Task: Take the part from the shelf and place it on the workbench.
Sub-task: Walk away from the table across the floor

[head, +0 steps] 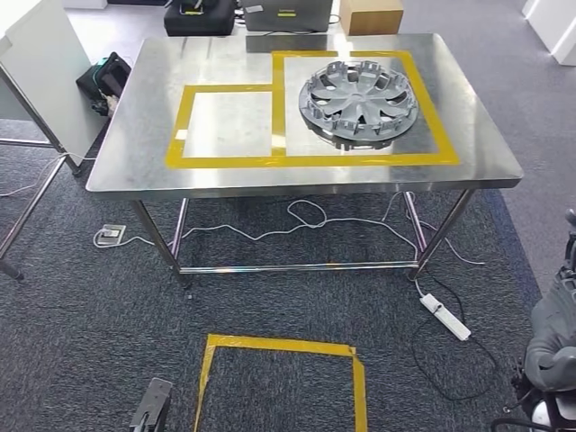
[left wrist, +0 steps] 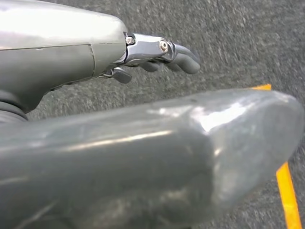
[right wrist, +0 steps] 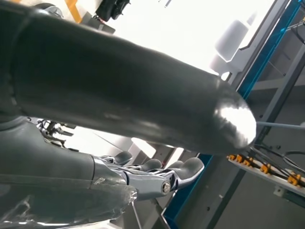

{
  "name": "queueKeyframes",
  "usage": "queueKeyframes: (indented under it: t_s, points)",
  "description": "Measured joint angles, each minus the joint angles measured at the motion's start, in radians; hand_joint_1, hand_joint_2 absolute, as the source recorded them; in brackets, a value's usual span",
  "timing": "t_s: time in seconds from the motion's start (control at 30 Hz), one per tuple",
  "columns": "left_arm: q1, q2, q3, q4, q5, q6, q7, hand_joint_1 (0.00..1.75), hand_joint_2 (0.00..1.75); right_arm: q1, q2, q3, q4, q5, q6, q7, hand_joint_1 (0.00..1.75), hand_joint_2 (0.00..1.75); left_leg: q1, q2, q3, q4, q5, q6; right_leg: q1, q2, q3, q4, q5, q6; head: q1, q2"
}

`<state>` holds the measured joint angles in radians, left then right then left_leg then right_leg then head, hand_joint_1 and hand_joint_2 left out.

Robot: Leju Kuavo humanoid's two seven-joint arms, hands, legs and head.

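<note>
Hubcap [head: 358,101] lies flat on the desk [head: 136,135], inside the larger yellow tape box [head: 435,117]. Left hand [left wrist: 158,52] hangs over the carpet, fingers [left wrist: 185,59] extended, empty. Right hand [right wrist: 154,176] likewise outstretched, holding nothing.

A cardboard box [head: 370,15] stands beyond yellow tabletop tape [head: 282,346].

Left hand [left wrist: 158,52]: fingers extended and apart, holding nothing, thumb lying alongside. Right hand [right wrist: 158,174]: fingers extended, apparently empty, though the thumb blocks much of the wrist view.
</note>
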<state>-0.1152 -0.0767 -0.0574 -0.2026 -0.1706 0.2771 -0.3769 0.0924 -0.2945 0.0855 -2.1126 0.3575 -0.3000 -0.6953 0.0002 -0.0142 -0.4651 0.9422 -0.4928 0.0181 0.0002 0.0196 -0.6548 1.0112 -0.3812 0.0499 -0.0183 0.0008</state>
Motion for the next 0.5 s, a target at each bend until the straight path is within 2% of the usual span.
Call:
queueKeyframes:
  t_s: [0.03,0.1,0.13,0.17,0.2,0.23,0.3,0.33,0.37,0.43,0.5]
  points:
    - [0.001,0.0,0.0,0.0,0.0,0.0,0.0,0.0,0.0,0.0,0.0,0.0,0.0,0.0,0.001,0.0,0.0,0.0,0.001,0.009,-0.006,-0.001,0.006,0.007,-0.002,-0.003,-0.021,0.046,-0.031,0.005,0.002,0.0]
    - [0.001,0.0,0.0,0.0,-0.001,0.001,0.0,0.0,0.0,0.001,0.0,0.0,0.0,0.0,0.002,0.0,0.0,0.0,0.0,0.024,-0.019,0.0,0.018,0.013,-0.003,-0.01,-0.073,0.186,-0.108,0.013,0.004,0.0]
    - [0.002,0.0,0.0,0.0,-0.002,0.0,0.0,0.0,0.0,0.002,0.0,0.0,0.0,0.0,0.002,0.0,0.0,0.0,-0.001,0.033,-0.026,0.0,0.024,0.013,-0.003,-0.011,-0.09,0.243,-0.134,0.017,0.004,0.0]
    - [0.003,-0.001,0.0,0.0,-0.002,0.0,0.0,0.0,0.0,0.002,0.0,0.0,0.0,0.0,0.003,0.0,0.0,0.0,-0.002,0.041,-0.032,0.0,0.029,0.012,-0.003,-0.012,-0.089,0.267,-0.142,0.018,0.004,0.0]
    - [0.003,-0.001,0.0,0.0,-0.003,0.0,0.0,0.0,0.0,0.002,0.0,0.0,0.0,0.0,0.003,0.0,0.0,0.0,-0.002,0.049,-0.036,0.001,0.032,0.01,-0.004,-0.014,-0.065,0.248,-0.132,0.019,0.004,0.0]
    - [0.003,-0.001,0.0,0.0,-0.003,0.0,0.0,0.0,0.0,0.002,0.0,0.0,0.0,0.001,0.004,0.0,0.0,0.0,-0.002,0.057,-0.038,0.001,0.035,0.008,-0.004,-0.019,-0.022,0.19,-0.109,0.019,0.004,0.0]
    - [0.003,-0.002,0.0,0.0,-0.004,0.0,0.0,0.0,0.0,0.001,0.0,0.0,0.0,0.001,0.005,0.0,0.0,0.0,-0.005,0.07,-0.04,0.005,0.036,0.002,-0.003,-0.053,0.078,0.041,-0.075,0.017,0.005,0.0]
    - [0.002,-0.002,0.0,0.0,-0.004,-0.001,0.0,0.0,0.0,0.0,0.0,0.0,0.0,0.001,0.006,0.0,0.0,0.0,-0.009,0.076,-0.041,0.007,0.037,-0.002,-0.002,-0.065,0.108,-0.008,-0.067,0.012,0.005,0.0]
    - [0.002,-0.001,0.0,0.0,-0.004,-0.001,0.0,0.0,0.0,0.0,0.0,0.0,0.0,0.002,0.006,0.0,0.0,0.0,-0.013,0.082,-0.043,0.01,0.038,-0.006,-0.001,-0.072,0.119,-0.03,-0.068,0.005,0.005,0.0]
    - [0.001,-0.001,0.001,0.0,-0.004,0.0,0.0,0.0,0.0,0.001,0.0,0.0,0.0,0.002,0.006,0.0,0.0,0.0,-0.016,0.094,-0.047,0.012,0.039,-0.013,-0.001,-0.054,0.111,-0.027,-0.063,-0.009,0.005,0.0]
    - [0.0,-0.001,0.001,0.0,-0.005,0.0,0.0,0.0,0.0,0.001,0.0,-0.001,0.0,0.004,0.006,0.0,0.0,0.0,-0.014,0.075,-0.06,0.039,0.016,-0.024,-0.005,-0.039,0.103,-0.027,-0.056,-0.022,0.004,0.0]
